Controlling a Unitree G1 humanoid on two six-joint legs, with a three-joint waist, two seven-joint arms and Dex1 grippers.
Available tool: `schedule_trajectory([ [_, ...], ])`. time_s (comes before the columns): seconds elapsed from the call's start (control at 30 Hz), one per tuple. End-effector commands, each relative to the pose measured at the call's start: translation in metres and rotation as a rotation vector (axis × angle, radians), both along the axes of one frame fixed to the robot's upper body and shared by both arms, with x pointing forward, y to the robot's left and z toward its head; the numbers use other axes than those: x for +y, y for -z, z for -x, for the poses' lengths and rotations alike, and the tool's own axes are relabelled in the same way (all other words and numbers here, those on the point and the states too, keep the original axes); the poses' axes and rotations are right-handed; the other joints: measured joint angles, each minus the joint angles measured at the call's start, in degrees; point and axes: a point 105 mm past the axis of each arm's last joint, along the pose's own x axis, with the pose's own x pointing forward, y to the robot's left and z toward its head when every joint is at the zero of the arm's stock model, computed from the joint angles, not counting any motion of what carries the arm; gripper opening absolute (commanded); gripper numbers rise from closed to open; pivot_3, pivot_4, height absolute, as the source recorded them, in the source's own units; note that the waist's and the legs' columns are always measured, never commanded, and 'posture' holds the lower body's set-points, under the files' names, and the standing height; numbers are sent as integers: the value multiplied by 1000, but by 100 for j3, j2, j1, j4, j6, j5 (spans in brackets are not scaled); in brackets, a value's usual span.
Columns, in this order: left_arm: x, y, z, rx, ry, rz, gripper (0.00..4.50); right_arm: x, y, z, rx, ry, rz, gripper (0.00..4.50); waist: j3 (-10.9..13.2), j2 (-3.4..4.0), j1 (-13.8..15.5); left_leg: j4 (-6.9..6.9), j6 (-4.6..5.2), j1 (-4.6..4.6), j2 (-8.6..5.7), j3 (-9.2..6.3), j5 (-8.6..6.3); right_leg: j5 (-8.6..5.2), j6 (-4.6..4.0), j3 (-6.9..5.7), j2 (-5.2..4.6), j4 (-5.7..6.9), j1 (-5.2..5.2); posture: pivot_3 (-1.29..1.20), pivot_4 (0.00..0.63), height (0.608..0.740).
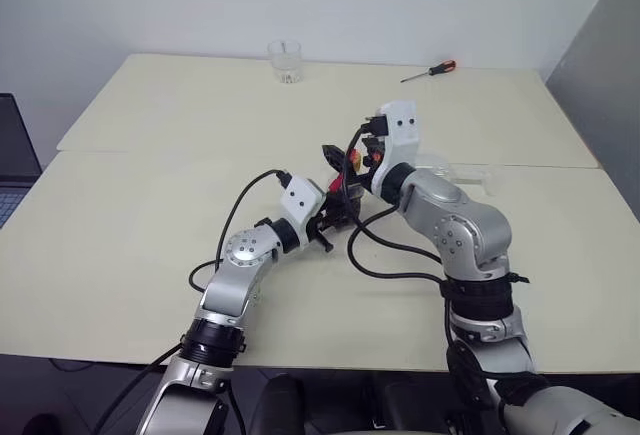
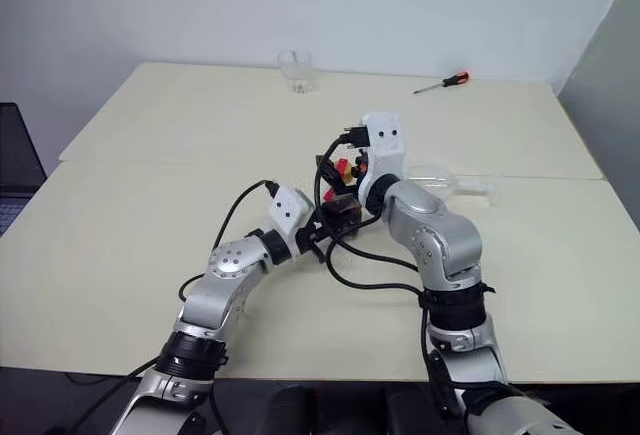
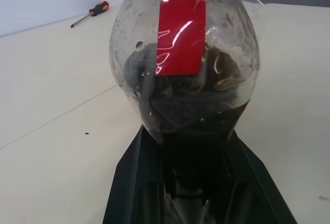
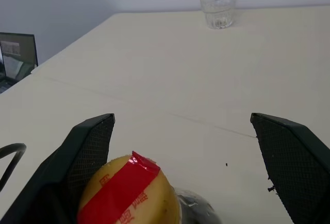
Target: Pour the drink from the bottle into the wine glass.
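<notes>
Dark drink (image 3: pixel 191 116) low in the clamped bottle (image 3: pixel 183 59)

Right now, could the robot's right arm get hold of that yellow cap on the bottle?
Probably yes. The right end effector is open with the yellow-and-red cap between its fingers, nothing blocking, while the left end effector holds the bottle steady.

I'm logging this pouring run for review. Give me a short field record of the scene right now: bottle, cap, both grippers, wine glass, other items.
bottle: upright, clamped low by left gripper
drink: dark, fills lower bulb
cap: yellow with red strip, on
right gripper: open, fingers either side of cap, not closed
wine glass: lying on its side behind right arm
tumbler: far table edge
screwdriver: far right
</notes>
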Motion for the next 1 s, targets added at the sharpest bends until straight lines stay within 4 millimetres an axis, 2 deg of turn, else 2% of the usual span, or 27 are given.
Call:
schedule_trajectory([
  [0.03, 0, -23, -1, -90, 10, 23, 708, -22, -14, -2, -57, 77, -25, 4500, 0, 0, 0, 0, 0, -1, 0, 0, 0, 0, 0, 0, 0, -1, 0, 0, 150, 740],
  [0.23, -1, -23, -3, -89, 9, 27, 690, -32, -26, 11, -99, 74, -62, 4500, 0, 0, 4, -1, 0, -9, 0, -4, 0, 0, 0, 0, 0, -4, -4, 0, 150, 740],
  [0.43, -2, -24, -5, -94, 17, 29, 688, -33, -21, 33, -92, 15, -53, 4500, 0, 0, -2, -2, 0, -11, 0, -5, 0, 0, 0, 0, -1, -4, -5, 0, 150, 740],
  [0.77, -2, -25, -8, -99, 20, 27, 684, -48, -14, 44, -72, 16, -21, 4500, 0, 0, -1, 0, 0, -14, -1, -4, 0, -11, 20, 1, 0, -4, -7, 0, 150, 740],
  [1.0, 0, -25, -7, -103, 15, 25, 683, -29, -27, 44, -108, -80, -36, 4500, 0, 0, -16, -1, 0, -13, 1, -8, 0, -12, 20, -1, 2, -3, -8, 0, 150, 740],
])
